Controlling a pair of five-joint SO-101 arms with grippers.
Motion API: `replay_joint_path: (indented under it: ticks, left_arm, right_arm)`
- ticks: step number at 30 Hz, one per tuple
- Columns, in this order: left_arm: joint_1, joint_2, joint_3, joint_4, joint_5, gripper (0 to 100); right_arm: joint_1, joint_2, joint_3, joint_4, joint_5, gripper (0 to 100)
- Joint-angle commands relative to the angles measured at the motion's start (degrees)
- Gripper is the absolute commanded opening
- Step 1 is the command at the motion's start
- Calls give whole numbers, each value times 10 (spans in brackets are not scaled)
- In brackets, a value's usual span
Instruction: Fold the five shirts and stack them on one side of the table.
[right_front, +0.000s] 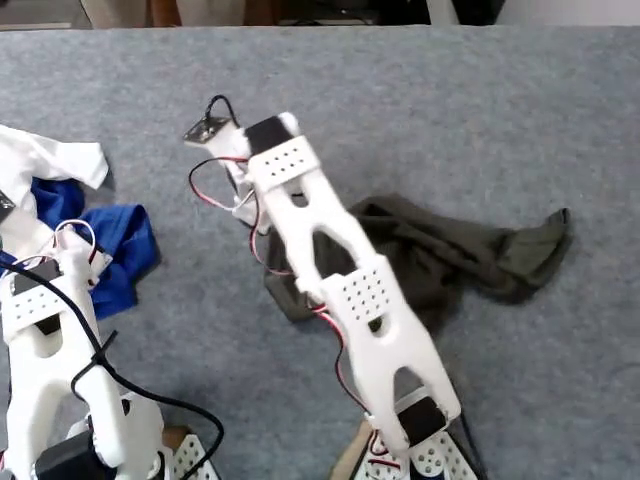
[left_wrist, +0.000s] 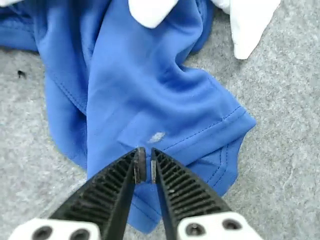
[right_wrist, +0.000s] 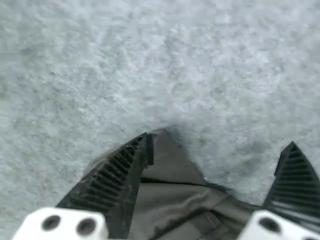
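the olive shirt lay crumpled and unfolded near the middle of the grey table, one sleeve trailing out on the side away from the other shirts. the right arm stretched across the olive shirt, covering part of it in the high view. the right hand was spread wide, its two ribbed fingers well apart. a pointed corner of the olive shirt lay on the table between them, close against one finger, and neither finger was closed on the cloth.

well apart from the olive shirt, at the left arm's edge of the table, sat the blue shirt, bunched and also unfolded. the white shirt lay on the far side of the blue shirt from the olive shirt, and parts of it overlapped the blue cloth. the left hand hung over the blue shirt near its stitched hem. its fingers were drawn almost together with only a thin slit between the tips, and no cloth could be seen pinched there.

red and black cables looped from the right arm just beside the olive shirt. no folded stack was visible anywhere around the olive shirt.
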Motion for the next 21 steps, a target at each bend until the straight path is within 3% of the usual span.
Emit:
replay_joint_path:
  ticks: [1, 11, 21]
  left_arm:
    - [-4, -10, -28, -12, 3, 38]
    - [-4, -10, -7, -54, 3, 39]
    - [4, -10, -5, -54, 3, 39]
  right_arm:
    - [-11, -22, 13, 13, -18, 371]
    - [-11, -107, 147, 9, -23, 371]
    - [-11, -83, 160, -32, -22, 371]
